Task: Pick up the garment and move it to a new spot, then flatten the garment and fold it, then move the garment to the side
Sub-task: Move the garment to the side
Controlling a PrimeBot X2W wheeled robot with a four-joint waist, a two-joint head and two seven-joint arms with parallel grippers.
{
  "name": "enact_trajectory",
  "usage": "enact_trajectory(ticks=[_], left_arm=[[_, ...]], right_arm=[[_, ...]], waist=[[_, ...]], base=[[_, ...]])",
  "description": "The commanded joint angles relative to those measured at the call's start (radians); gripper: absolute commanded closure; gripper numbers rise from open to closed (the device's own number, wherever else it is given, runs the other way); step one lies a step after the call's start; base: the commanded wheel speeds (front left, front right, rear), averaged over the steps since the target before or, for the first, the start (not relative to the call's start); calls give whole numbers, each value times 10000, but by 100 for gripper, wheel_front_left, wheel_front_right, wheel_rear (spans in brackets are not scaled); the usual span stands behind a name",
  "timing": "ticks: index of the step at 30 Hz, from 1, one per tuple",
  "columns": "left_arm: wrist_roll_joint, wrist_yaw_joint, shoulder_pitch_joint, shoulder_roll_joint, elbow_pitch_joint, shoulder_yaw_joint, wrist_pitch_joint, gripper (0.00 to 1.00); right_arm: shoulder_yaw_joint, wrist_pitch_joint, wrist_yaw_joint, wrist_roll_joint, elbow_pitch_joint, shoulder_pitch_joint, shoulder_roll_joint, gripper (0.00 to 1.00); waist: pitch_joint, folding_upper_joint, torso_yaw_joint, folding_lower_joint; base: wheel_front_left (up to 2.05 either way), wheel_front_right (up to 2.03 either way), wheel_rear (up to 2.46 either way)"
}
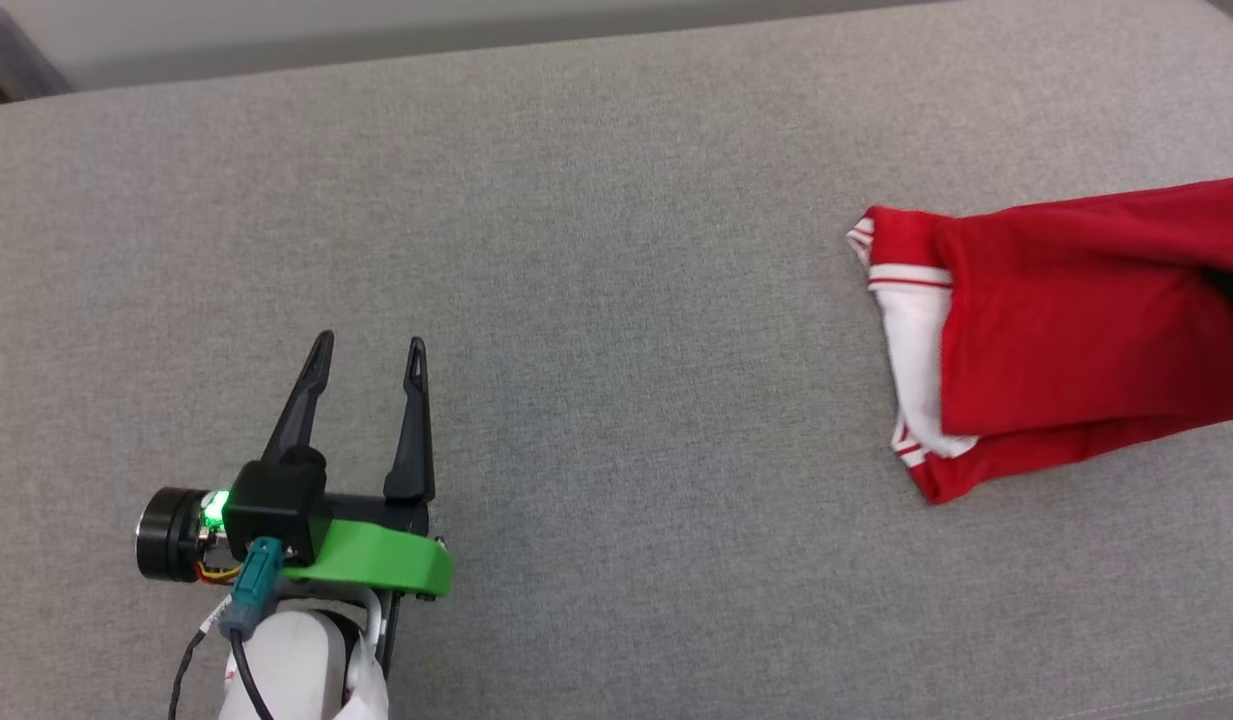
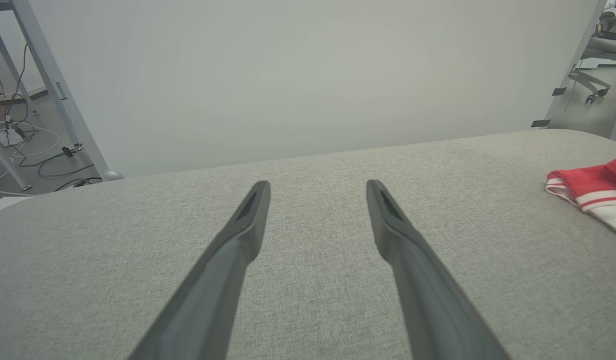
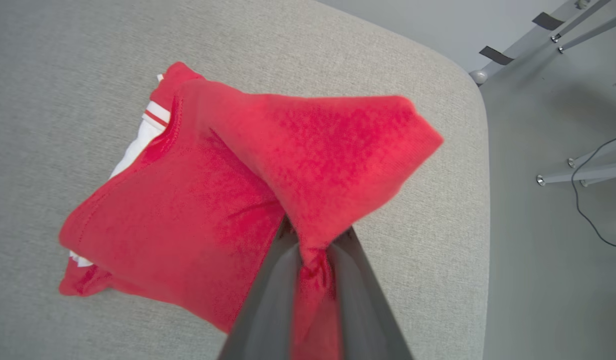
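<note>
My right gripper is clamped tight on a bunch of red cloth, holding one fold of the garment up off the grey cloth-covered tabletop. The rest lies folded near the tabletop's rounded right corner, with a white sleeve and striped trim poking out at its left end. My left gripper hovers well apart, two fingers spread, holding nothing, bare grey cloth between it and the garment. One garment, two grippers. Past the far edge: a pale wall, a slanted metal frame leg, loose cables on the floor, one office chair.
</note>
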Motion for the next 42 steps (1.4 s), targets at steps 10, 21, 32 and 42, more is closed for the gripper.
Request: enact_trajectory(ticks=[10,21,32,42], left_arm=[[140,-58,-827,266,-693,70,-59,0],[117,-77,-1193,396,-971,74,-59,0],[0,0,-995,353,-742,159,-59,0],[-137,137,-207,142,-369,115,-59,0]], right_arm=[[-1018,-556,-7,-792,2409,-1140,-776,100],[-2113,-986,-7,-1520,4229,-2004,-863,100],[-2348,-1503,-7,-2050,5213,-2327,-224,0],[-2640,-3873,-7,-2561,4802,-2161,195,0]], waist=[[2305,-1,-69,0],[2726,-1,2,0],[2003,-1,190,0],[537,-1,457,0]], base=[[0,0,0],[0,0,0],[0,0,0],[0,0,0]])
